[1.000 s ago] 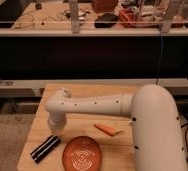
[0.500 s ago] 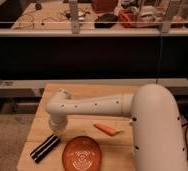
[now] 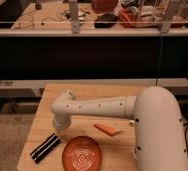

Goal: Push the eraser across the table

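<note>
At the near corner of the table lay the black eraser, set diagonally. The gripper sat just beside its far end; whether it was open or closed could not be determined. Judged progress: contact approached, nearly the full push outstanding.

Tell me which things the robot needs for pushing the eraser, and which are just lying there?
For the job:
- black eraser, near the table's front left corner
- gripper, pointing down just behind the eraser
- wooden table

Just lying about:
- orange plate, at the front edge beside the eraser
- carrot, behind the plate
</note>
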`<action>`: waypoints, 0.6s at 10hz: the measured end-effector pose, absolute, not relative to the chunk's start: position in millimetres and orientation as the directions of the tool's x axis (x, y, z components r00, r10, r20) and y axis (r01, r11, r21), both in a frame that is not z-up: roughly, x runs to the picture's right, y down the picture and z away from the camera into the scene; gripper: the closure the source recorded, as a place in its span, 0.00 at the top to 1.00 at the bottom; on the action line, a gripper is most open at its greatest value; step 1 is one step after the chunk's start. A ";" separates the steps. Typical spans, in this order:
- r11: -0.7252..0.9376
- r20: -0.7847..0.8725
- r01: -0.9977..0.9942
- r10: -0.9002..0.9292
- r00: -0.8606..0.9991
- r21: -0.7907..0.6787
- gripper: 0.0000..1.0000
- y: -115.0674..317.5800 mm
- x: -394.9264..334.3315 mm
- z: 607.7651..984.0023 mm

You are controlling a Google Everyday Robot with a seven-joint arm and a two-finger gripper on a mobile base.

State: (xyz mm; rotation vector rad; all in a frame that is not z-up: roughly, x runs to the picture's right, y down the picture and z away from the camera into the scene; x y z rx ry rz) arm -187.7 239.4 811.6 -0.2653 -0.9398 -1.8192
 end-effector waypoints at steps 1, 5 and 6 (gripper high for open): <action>-0.171 0.568 0.857 -0.684 -0.459 0.487 0.00 242.9 -189.8 812.7; -0.172 0.547 0.820 -0.668 -0.504 0.546 0.00 248.3 -201.2 807.9; -0.179 0.538 0.806 -0.660 -0.524 0.564 0.00 250.5 -207.5 803.3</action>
